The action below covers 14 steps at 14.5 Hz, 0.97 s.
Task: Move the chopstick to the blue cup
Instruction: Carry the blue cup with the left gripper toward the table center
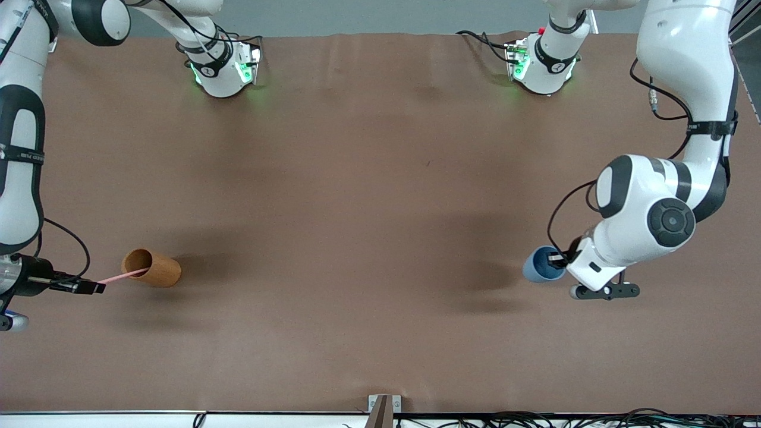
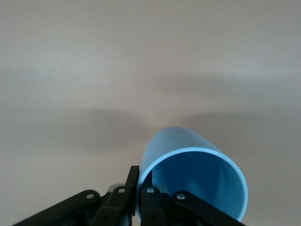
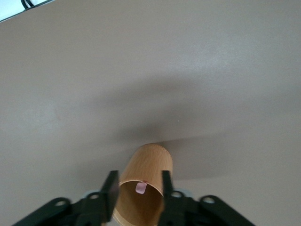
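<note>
Here, table: a big brown table (image 1: 368, 226) with one arm at each end.
Wooden cup: an orange-brown wooden cup (image 1: 152, 267) sits near the right arm's end of the table. In the front view it looks tipped, with its open mouth turned toward the right gripper.
Chopstick: the thin pink chopstick (image 1: 122, 277) sticks out of the wooden cup's mouth. One end is inside that cup. The other end reaches to the right gripper. In the right wrist view its pink tip (image 3: 140, 188) shows inside the cup's mouth.
Right gripper: the right gripper (image 1: 89, 287) is well above the wooden cup's mouth, at the chopstick's outer end. In the right wrist view its two fingers (image 3: 111, 189) stand partly open, one on each side of the cup's mouth. They do not hold the chopstick yet.
Blue cup: the small blue cup (image 1: 540, 264) is near the left arm's end of the table, well apart from the wooden cup.
Left gripper: the left gripper (image 1: 559, 259) is at the blue cup's rim. In the left wrist view its fingers (image 2: 132, 181) pinch the cup's wall (image 2: 188, 174) tight, one inside and one outside.
</note>
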Available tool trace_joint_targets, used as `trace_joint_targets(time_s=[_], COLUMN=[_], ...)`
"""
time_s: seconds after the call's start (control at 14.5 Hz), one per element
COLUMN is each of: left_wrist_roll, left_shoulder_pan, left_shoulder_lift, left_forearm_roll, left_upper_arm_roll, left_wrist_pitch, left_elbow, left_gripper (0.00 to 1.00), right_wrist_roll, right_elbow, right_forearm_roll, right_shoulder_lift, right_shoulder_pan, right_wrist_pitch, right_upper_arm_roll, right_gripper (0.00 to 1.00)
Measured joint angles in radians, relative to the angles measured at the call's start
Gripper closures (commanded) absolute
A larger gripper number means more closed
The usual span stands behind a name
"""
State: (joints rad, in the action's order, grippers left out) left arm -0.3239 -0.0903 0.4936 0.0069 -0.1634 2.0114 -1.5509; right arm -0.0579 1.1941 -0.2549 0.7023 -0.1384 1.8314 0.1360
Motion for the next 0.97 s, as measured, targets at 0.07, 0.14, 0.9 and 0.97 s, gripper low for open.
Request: trace_joint_targets(time_s=[0.07,0.14,0.9,0.97], left_wrist_roll=[-0.085,-0.165,-0.826,-0.838], left_shoulder_pan=[-0.004,-0.009,-0.209,-0.222], left_shoulder_lift=[-0.005,-0.008,0.157,0.179], left_forearm_roll=[0.0,0.001,0.214,0.221], left_upper_arm_roll=[-0.046,-0.09,-0.346,-0.346], left_wrist_pitch=[-0.027,-0.042,-0.026,-0.013], left_elbow=[0.02,0.031,0.109,0.116], left_gripper=[1.0,1.0,0.99,0.99], right_wrist_roll=[0.0,0.0,0.0,0.0], right_elbow=[0.0,0.0,0.002,0.003], right_forearm_roll=[0.0,0.0,-0.003,-0.004], right_shoulder_lift=[0.002,0.004,0.005,0.005], right_shoulder_pan=[0.0,0.0,0.0,0.0], right_wrist_pitch=[0.001,0.001,-0.004,-0.005], right_upper_arm_roll=[0.001,0.001,0.001,0.001], right_gripper=[0.68,0.69,0.98,0.98])
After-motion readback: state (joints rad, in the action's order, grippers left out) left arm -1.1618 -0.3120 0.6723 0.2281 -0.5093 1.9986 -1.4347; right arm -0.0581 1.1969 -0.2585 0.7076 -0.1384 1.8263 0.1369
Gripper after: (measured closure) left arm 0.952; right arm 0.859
